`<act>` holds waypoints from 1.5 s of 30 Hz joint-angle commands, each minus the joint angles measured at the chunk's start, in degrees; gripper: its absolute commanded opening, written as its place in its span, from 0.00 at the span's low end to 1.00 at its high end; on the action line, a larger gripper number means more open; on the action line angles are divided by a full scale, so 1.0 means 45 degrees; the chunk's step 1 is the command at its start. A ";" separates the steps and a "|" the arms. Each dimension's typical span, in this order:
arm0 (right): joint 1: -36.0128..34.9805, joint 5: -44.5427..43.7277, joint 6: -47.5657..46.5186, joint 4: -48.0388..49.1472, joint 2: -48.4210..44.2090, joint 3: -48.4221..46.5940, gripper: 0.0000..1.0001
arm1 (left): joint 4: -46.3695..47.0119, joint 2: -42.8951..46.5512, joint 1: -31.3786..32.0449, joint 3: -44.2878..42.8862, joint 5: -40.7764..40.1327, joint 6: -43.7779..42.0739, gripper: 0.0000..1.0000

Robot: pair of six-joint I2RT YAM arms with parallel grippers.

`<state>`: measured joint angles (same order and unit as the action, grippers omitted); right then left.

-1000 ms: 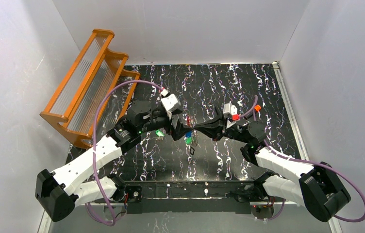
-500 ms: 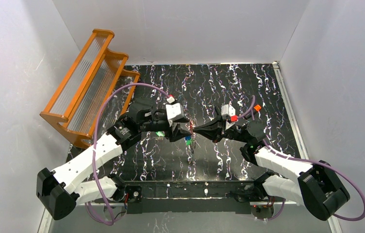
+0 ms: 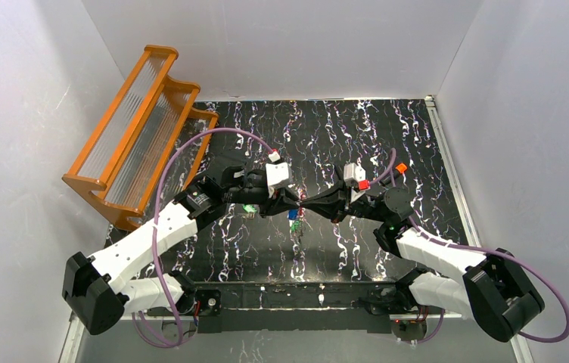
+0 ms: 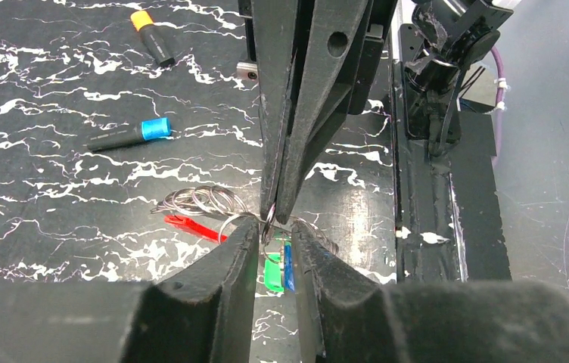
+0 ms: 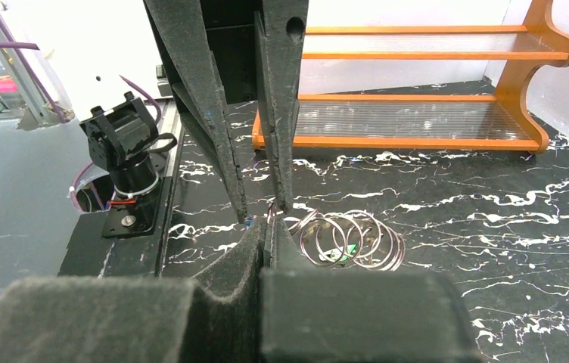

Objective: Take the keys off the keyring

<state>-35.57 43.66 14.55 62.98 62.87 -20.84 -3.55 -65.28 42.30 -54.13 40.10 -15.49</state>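
"While the right gripper clamps the keyring at mid-frame, what's the left gripper doing?"
"Slightly parted, straddling it. Green and blue keys below run lengthwise up-down, heads lowermost."

A black bench veined with white carries an orange rack at its far-left corner. Near the centre, the silvery loops of a keyring hang in a loose coil, a red key just beside them. Two black cylinders rest well apart on the far side, one blue-tipped, one orange-tipped.
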 commanded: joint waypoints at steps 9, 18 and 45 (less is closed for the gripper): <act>0.0074 0.0263 -0.0244 0.0763 0.0266 -0.0662 0.01 | -0.0924 -0.0531 -0.0065 -0.0894 0.0804 -0.0392 0.12; 0.0073 0.0221 -0.0306 0.0848 0.0266 -0.0720 0.01 | -0.1767 -0.0846 -0.0073 -0.1088 0.0285 -0.0676 0.15; -0.0482 -0.3282 -0.2906 -0.5560 -0.1161 -0.1574 0.44 | -0.3398 -0.0927 -0.0060 -0.1442 -0.8168 0.9819 0.00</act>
<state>-35.51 34.22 4.97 44.75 58.04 -24.93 -13.58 -70.37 42.13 -58.15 13.13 14.22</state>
